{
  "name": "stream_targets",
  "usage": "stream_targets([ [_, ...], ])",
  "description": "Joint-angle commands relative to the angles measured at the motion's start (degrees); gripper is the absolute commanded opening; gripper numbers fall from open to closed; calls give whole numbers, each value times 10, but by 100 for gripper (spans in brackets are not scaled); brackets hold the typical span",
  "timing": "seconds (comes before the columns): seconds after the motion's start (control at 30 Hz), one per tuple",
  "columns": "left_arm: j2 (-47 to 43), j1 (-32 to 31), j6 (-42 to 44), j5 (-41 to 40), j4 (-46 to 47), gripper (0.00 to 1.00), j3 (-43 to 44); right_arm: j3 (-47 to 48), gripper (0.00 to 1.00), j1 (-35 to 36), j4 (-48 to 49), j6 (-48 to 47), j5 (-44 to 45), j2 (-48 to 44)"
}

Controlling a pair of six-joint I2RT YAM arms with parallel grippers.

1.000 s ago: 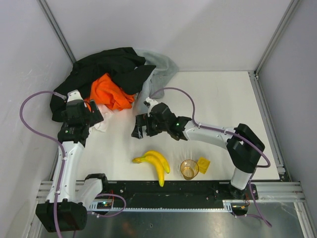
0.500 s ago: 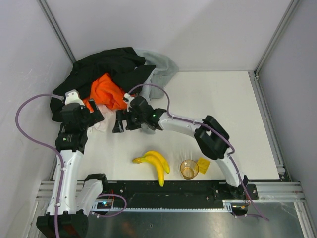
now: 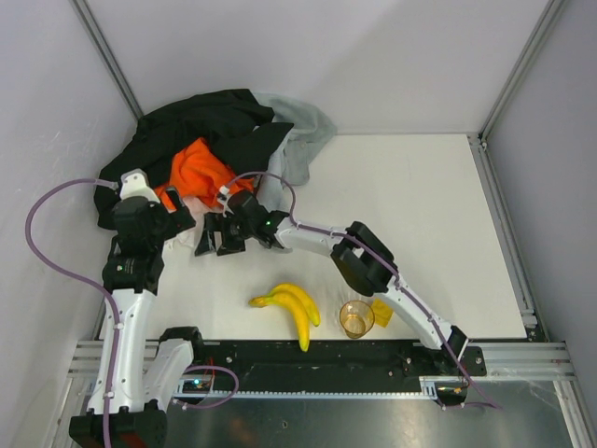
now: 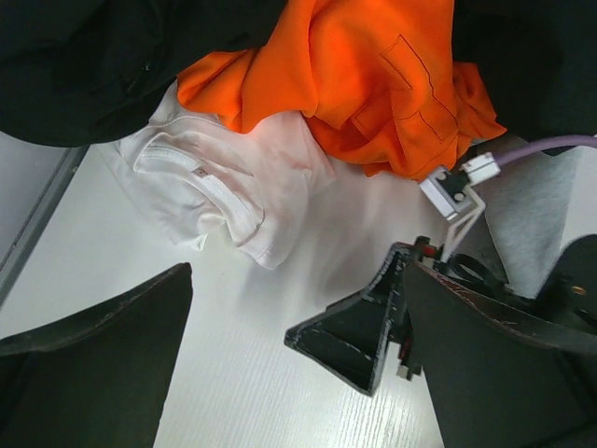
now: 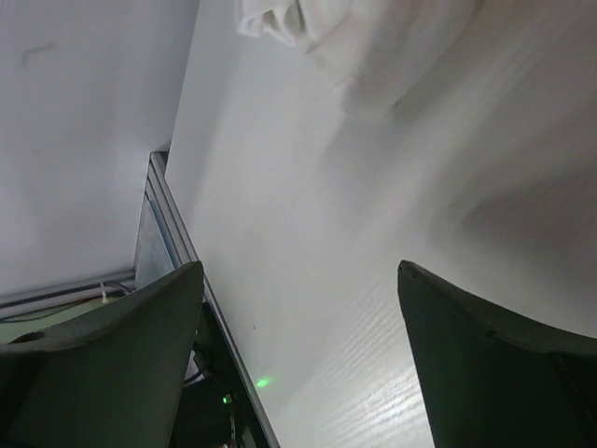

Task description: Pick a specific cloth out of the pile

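Observation:
The pile sits at the table's back left: a large black garment (image 3: 201, 126), a bright orange cloth (image 3: 198, 173) and a light grey cloth (image 3: 298, 135). The small white cloth (image 3: 193, 210) lies crumpled at the pile's front edge, under the orange cloth's rim; in the left wrist view the white cloth (image 4: 224, 187) is beyond the jaws. My left gripper (image 3: 173, 229) (image 4: 298, 373) hangs open over bare table just short of it. My right gripper (image 3: 213, 247) (image 5: 298, 345) is open, low beside the left one, with the white cloth (image 5: 345, 37) ahead of it. Nothing is held.
Two bananas (image 3: 291, 308), a clear glass cup (image 3: 355, 318) and a small yellow piece (image 3: 382, 310) lie near the front edge. The right arm stretches across the table's middle. A metal rail (image 5: 168, 243) runs along the left side, with walls close behind the pile.
The right arm has swept left from the table's middle to beside the left gripper, next to the white cloth, and its jaws have narrowed slightly. The left gripper has barely moved.

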Motion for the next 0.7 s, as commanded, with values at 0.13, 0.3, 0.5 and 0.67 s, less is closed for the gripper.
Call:
stream_targets([
  [0.13,-8,-6,18,16,23,100,-8,79,86,-1,58,84,4,68],
  [0.3,-7,-9,19,17,24,100,-9,86,82,-10,106,136,6,96],
  [0.5,-5,-12,20,20,25,100,-9,133,81,-18,131,204,10,146],
  [0.67,-4,-15,21,22,25,100,-9,178,80,-15,134,245,24,180],
])
